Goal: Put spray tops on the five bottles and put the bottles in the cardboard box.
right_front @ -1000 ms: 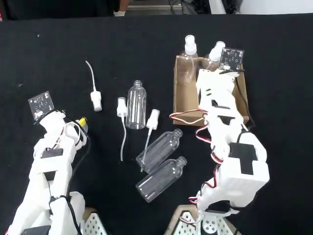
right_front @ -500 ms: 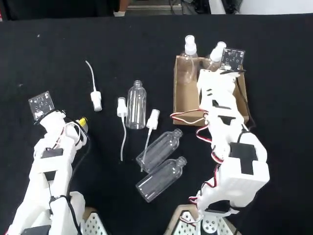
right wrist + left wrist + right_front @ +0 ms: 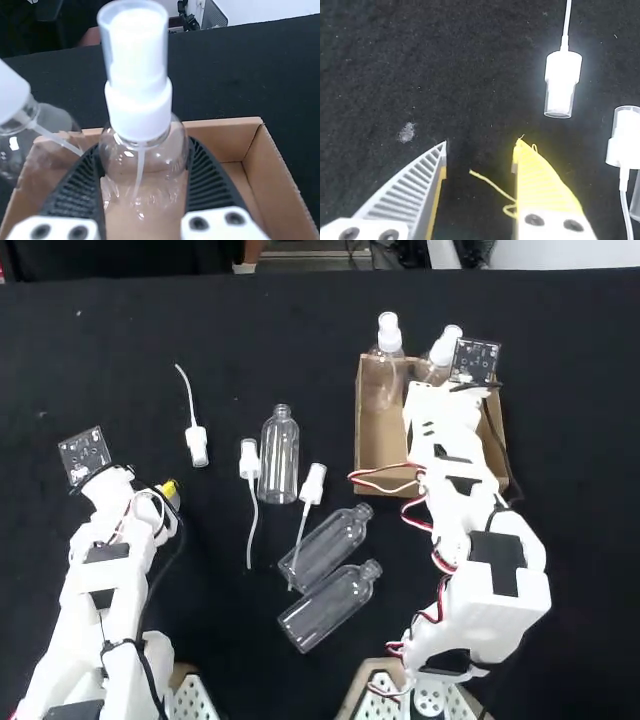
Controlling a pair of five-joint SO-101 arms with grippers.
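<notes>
My right gripper [image 3: 144, 148] is shut on a clear bottle with a white spray top [image 3: 138, 107], held upright over the cardboard box [image 3: 227, 137]. A second topped bottle [image 3: 17, 125] stands beside it. From above, both topped bottles [image 3: 388, 352] [image 3: 438, 352] are at the box's [image 3: 378, 445] far end. Three bottles without tops [image 3: 279, 453] [image 3: 327, 544] [image 3: 331, 604] lie on the black table. Three loose spray tops [image 3: 196, 443] [image 3: 249, 460] [image 3: 312, 483] lie near them. My left gripper [image 3: 480, 147] is open above bare cloth, short of one spray top [image 3: 562, 83].
The black cloth [image 3: 120, 330] covers the whole table. The right arm [image 3: 455, 480] stretches over the box's near half. The left arm [image 3: 105, 550] sits at the front left. Another spray top [image 3: 622, 142] lies at the edge of the left wrist view.
</notes>
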